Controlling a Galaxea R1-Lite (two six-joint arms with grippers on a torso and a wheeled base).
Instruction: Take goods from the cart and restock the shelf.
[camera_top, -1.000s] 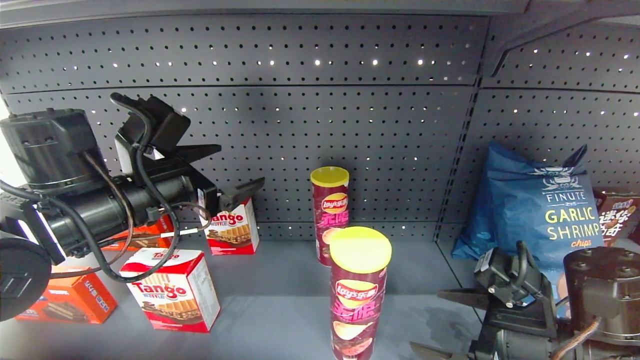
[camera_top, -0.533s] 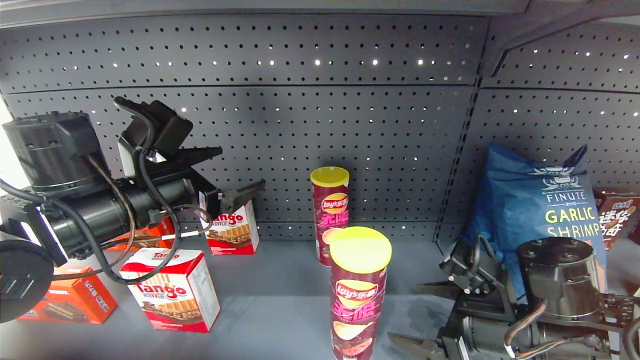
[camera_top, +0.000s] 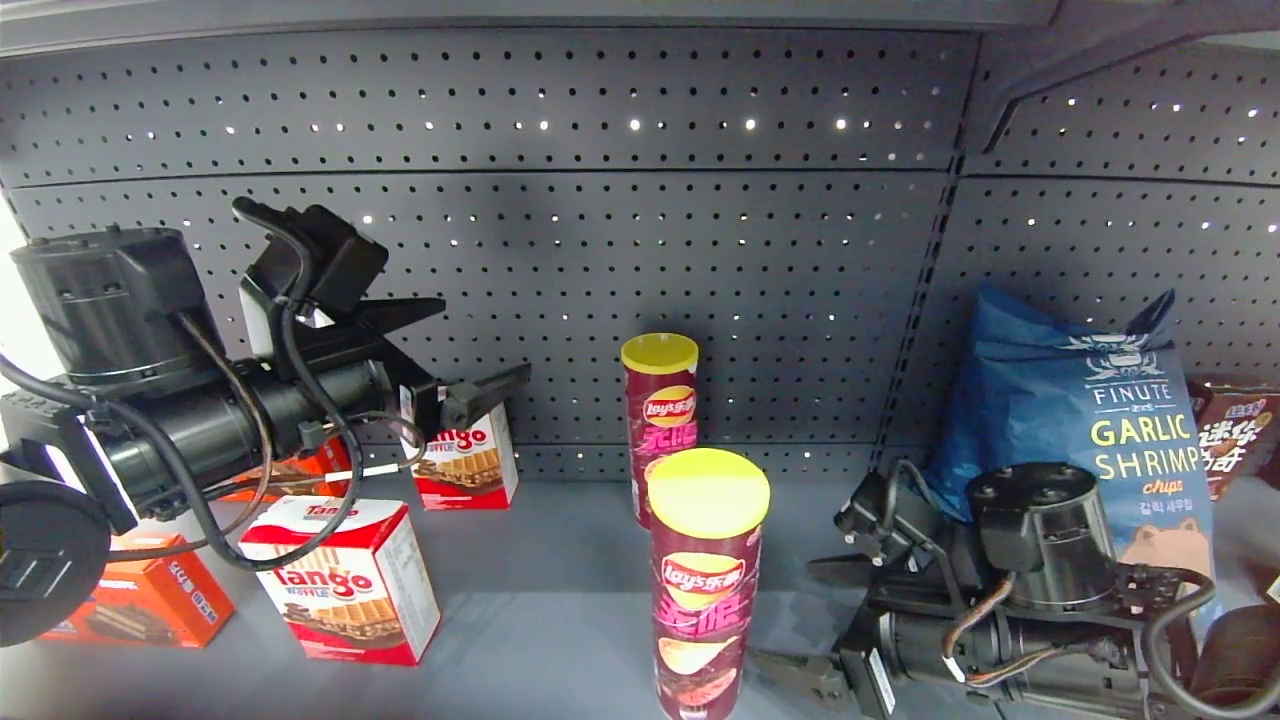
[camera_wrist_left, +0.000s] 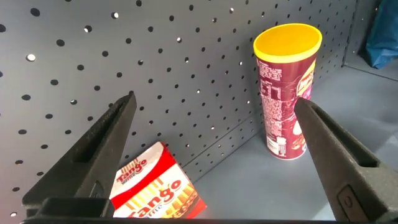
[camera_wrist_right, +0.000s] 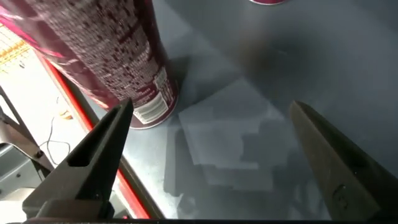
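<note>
Head view: the near can (camera_top: 705, 580), a tall printed tube with a yellow plastic lid, stands upright at the near edge of the shelf (camera_top: 560, 620), in line with the far can (camera_top: 660, 420), probably to build a row. The right gripper (camera_top: 795, 620) lies low just right of it, jaws spread, holding nothing. The left gripper (camera_top: 482, 340) hangs spread and empty over a glossy wafer box (camera_top: 470, 465) by the pegboard (camera_top: 600, 250).

Left wrist view: its flat dark fingers (camera_wrist_left: 115, 146) frame the far can and the box, touching neither.

Right wrist view: the near can's base rests on smooth grey metal right against one fingertip (camera_wrist_right: 121, 115), nudged by it.
</note>
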